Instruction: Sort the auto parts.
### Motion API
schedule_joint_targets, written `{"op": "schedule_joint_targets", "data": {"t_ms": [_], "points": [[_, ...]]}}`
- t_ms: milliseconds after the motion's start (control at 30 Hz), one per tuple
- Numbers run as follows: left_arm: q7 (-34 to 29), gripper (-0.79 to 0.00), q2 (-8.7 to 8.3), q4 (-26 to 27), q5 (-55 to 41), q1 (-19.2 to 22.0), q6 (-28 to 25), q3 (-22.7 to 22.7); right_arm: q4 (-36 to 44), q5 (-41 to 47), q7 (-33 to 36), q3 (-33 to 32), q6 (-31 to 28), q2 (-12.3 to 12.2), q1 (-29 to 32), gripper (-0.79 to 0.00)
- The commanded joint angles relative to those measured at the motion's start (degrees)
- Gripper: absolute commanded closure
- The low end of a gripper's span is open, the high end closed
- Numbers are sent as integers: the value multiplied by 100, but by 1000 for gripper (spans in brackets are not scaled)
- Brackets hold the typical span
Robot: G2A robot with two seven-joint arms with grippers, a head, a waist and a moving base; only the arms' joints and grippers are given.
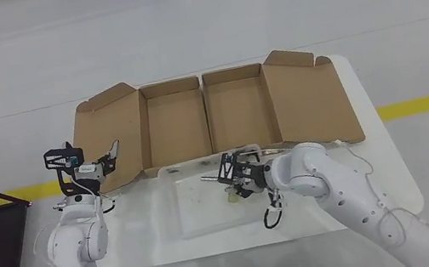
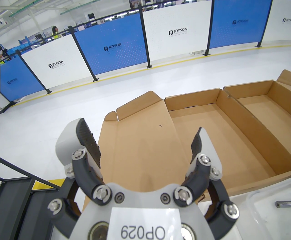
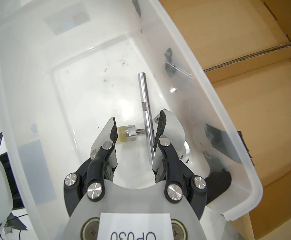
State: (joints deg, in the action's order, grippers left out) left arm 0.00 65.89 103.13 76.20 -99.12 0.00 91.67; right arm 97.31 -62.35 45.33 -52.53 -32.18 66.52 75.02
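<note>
Bearing cardboard boxes [image 1: 237,116], white table [image 1: 393,164]; partitions [image 2: 113,54] beyond.

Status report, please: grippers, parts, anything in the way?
Left gripper open, above box flap. Right gripper open, down in bin, astride stud. Rod also between fingers, may get caught.

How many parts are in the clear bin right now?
2. A long metal rod lies in the clear bin; a short stud with a yellowish cap lies beside it. Both sit between the open fingers of the right gripper, which may hide more.
</note>
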Motion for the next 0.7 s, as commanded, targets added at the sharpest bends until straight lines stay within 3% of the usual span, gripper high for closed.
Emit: {"op": "schedule_joint_targets", "data": {"t_ms": [0,667], "points": [[0,-785,0,0,0,0,0,0,-32,39,131,61,-20,7,-67,-379],[0,-785,0,0,0,0,0,0,-559,-27,934,1006,17,179,-671,-363]]}}
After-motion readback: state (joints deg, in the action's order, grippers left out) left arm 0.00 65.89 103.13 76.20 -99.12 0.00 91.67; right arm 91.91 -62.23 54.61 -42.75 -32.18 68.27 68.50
